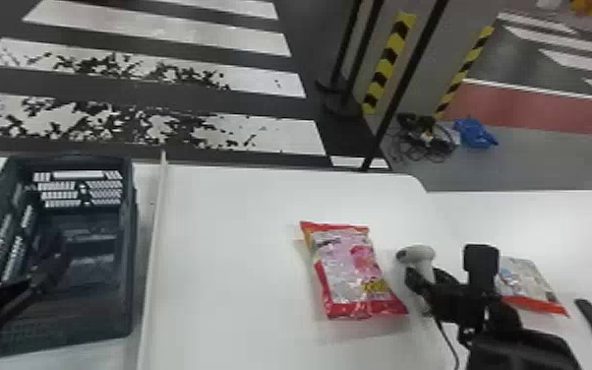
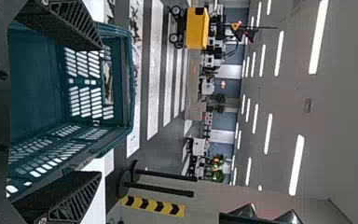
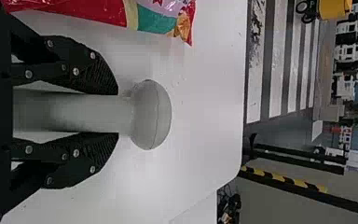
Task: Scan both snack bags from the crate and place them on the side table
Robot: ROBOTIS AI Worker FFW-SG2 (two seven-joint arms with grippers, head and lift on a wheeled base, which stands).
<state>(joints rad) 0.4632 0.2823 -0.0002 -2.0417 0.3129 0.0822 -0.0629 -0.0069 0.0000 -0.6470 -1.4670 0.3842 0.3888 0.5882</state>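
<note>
Gently pinch the soft-looking oblong red-pink plastic bag (image 1: 351, 270) mid-body, your left gripper (image 2: 99, 110) wide, right gripper (image 3: 117, 113) holding rounded grey plastic scanner (image 3: 152, 115).

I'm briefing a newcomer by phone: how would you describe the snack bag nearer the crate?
Start from the dark crate on the left, then go right across the white table towards the pale grey scanner. Just short of it lies the pink snack bag with red trim; the other bag, beyond the scanner, is mostly whitish with one orange-red edge.
</note>
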